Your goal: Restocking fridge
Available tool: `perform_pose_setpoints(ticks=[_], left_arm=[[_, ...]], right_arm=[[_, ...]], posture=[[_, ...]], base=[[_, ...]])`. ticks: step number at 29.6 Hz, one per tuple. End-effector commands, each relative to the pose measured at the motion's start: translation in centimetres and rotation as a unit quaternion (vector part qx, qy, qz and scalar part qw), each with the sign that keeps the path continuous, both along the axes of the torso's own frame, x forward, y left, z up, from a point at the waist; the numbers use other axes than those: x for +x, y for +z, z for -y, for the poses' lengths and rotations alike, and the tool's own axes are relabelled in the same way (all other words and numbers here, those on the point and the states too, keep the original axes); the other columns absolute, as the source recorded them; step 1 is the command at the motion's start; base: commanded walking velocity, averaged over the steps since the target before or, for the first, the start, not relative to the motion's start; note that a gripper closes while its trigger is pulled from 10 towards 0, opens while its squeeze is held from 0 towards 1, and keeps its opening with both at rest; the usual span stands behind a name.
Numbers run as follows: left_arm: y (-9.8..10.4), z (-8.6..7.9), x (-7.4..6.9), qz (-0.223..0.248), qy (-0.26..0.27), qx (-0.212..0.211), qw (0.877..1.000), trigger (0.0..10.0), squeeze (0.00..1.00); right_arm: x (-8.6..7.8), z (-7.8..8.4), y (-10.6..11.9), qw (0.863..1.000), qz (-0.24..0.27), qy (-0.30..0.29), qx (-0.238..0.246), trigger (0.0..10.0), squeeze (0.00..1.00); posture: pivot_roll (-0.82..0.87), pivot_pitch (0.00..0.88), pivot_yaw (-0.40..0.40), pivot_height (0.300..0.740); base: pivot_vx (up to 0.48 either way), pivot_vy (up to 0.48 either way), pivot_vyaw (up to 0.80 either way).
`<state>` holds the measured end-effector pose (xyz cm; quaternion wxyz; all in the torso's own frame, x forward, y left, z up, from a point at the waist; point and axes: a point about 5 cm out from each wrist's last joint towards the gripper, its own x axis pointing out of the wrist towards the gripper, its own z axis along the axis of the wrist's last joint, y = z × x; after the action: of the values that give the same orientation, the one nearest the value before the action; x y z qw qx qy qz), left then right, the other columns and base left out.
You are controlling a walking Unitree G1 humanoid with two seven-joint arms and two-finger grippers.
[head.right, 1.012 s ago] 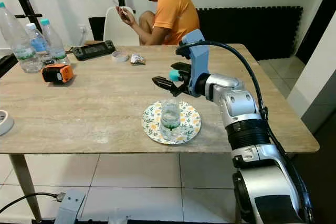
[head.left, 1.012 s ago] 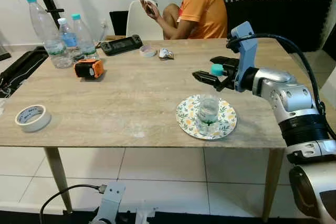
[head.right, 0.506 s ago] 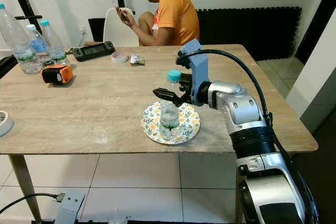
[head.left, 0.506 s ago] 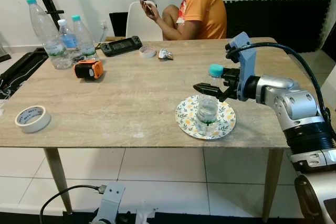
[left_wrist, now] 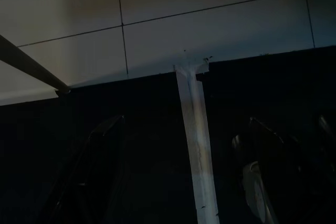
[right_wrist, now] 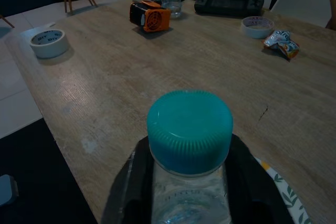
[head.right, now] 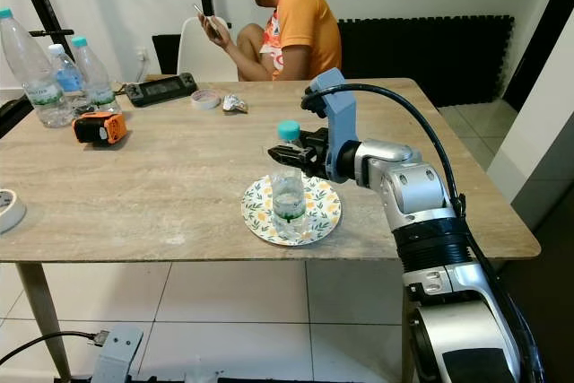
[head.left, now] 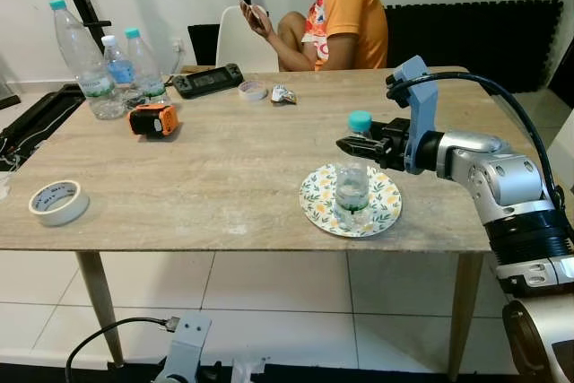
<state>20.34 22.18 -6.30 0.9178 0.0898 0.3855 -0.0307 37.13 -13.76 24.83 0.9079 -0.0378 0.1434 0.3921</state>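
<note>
- Eye views: right gripper (head.left: 359,143) clamps the bottle (head.left: 353,187) by the neck, just under its cap (head.left: 360,120); the bottle stands upright on the plate (head.left: 318,206).
- Right wrist view: fingers (right_wrist: 132,182) flank the neck; the plastic looks thin, smooth and light, so the stiff neck is probably the safest hold.
- Left wrist view: left gripper (left_wrist: 184,177) hangs idle, fingers apart, over the dark floor.

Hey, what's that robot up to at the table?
The robot's right end effector is closed around the neck of a small clear plastic water bottle with a teal cap, which stands upright on a round floral-patterned plate near the front edge of the wooden table. Its left end effector hangs down by the tiled floor. Three more clear water bottles stand at the far left corner, and a person in an orange shirt sits behind the table.
</note>
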Motion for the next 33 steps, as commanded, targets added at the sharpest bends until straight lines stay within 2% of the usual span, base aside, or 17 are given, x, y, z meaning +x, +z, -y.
perform_pose_setpoints(ticks=[1,10,14,15,18,21,25,28,31,33], left_arm=[[-0.1,-1.1,-0.5,-0.011,0.010,0.010,1.000,10.0,0.00],[-0.1,-0.9,-0.6,-0.011,0.009,0.011,1.000,10.0,0.00],[-0.2,-0.8,-0.5,-0.010,0.008,0.012,1.000,10.0,0.00],[-0.2,-0.8,-0.5,-0.010,0.008,0.012,1.000,10.0,0.00],[0.0,-0.9,-0.2,-0.006,0.011,0.012,1.000,10.0,0.00],[0.1,-1.0,-0.1,-0.005,0.011,0.012,1.000,10.0,0.00],[0.3,-1.1,0.2,0.000,0.011,0.011,1.000,10.0,0.00],[0.4,-1.1,0.3,0.001,0.011,0.010,1.000,10.0,0.00],[0.5,-1.1,0.5,0.004,0.009,0.009,1.000,10.0,0.00],[0.6,-1.0,0.7,0.006,0.008,0.009,1.000,10.0,0.00]], right_arm=[[0.0,0.0,0.3,1.000,0.003,0.003,0.012,0.0,0.00],[-0.2,0.3,0.2,1.000,0.006,-0.004,0.022,0.0,0.00],[-0.5,0.4,1.7,0.996,0.029,0.014,0.085,0.0,0.00],[-0.5,0.4,1.7,0.996,0.029,0.014,0.085,0.0,0.00],[-1.5,0.6,3.2,0.989,0.043,0.066,0.128,0.0,0.00],[-1.9,0.7,3.4,0.987,0.043,0.082,0.134,0.0,0.00],[-4.2,0.2,4.0,0.969,0.042,0.166,0.181,0.0,0.00],[-4.9,0.0,3.9,0.964,0.040,0.188,0.185,0.0,0.00],[-6.5,-0.4,2.9,0.956,0.022,0.232,0.180,0.0,0.00],[-6.9,-0.5,2.4,0.953,0.011,0.245,0.179,0.0,0.00]], posture=[[-0.14,0.020,0.011,0.740],[-0.13,0.009,0.021,0.740],[-0.13,0.010,0.018,0.740],[-0.13,0.010,0.018,0.740],[-0.14,0.012,0.017,0.740],[-0.14,0.012,0.017,0.740],[-0.14,0.018,0.014,0.740],[-0.14,0.019,0.016,0.740],[-0.14,0.022,0.018,0.740],[-0.14,0.022,0.018,0.740]], base=[[0.000,0.000,0.00],[0.000,0.000,0.00],[0.000,0.000,0.00],[0.000,0.000,0.00],[0.000,0.000,0.00],[0.000,0.000,0.00],[0.000,0.000,0.00],[0.000,0.000,0.00],[0.000,0.000,0.00],[0.000,0.000,0.00]])
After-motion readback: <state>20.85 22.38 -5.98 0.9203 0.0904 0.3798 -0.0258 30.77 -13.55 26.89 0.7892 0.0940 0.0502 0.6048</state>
